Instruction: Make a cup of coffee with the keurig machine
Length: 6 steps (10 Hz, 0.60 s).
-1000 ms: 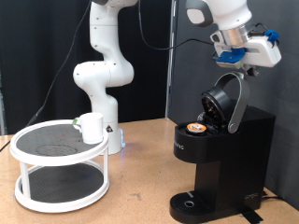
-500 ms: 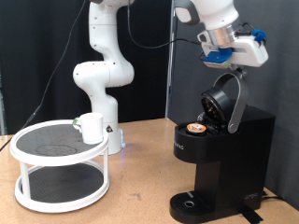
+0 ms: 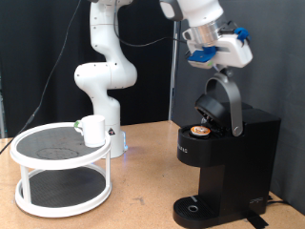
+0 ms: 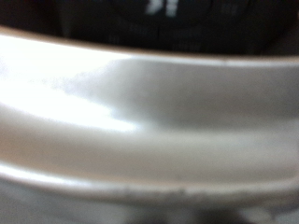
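Observation:
The keurig machine (image 3: 232,157) stands at the exterior view's right with its hinged lid (image 3: 213,103) raised and tilted over the open chamber. A small round pod with a brown top (image 3: 199,131) sits in the chamber. My gripper (image 3: 218,61) is right at the top of the lid's silver handle (image 3: 230,92). The wrist view is filled by a blurred silver band (image 4: 149,121), very close. The white cup (image 3: 92,131) stands on the top shelf of a white round rack (image 3: 59,179) at the exterior view's left, far from the gripper.
The machine's drip tray (image 3: 195,207) at its base holds nothing. The base of my own white robot arm (image 3: 103,72) stands behind the rack. A dark curtain hangs at the back. The wooden table runs between rack and machine.
My gripper has moved toward the exterior view's left. The lid and its silver handle have swung forward with it, closer over the pod.

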### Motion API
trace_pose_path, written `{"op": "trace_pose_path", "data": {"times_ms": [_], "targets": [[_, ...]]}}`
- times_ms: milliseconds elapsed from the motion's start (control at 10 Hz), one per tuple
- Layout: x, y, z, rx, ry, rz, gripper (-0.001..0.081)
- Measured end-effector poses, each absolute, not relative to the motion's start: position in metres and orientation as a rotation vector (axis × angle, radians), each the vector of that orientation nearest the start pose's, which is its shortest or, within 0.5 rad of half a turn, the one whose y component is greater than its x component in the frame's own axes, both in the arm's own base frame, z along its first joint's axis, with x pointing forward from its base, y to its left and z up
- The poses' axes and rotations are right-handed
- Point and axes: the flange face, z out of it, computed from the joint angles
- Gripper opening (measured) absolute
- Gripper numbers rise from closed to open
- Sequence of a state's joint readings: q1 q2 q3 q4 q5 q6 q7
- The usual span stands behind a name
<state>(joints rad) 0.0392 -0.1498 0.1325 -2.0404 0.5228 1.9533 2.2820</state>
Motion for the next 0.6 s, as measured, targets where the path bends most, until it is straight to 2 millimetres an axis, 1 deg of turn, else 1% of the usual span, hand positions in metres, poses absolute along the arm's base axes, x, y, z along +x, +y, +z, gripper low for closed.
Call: {"op": "trace_pose_path", "data": {"times_ms": [200, 600], "targets": [[0.51, 0.102, 0.505, -1.144, 2.676, 0.559, 0.0], [0.515, 0.072, 0.476, -1.063, 2.749, 0.493, 0.0]]}}
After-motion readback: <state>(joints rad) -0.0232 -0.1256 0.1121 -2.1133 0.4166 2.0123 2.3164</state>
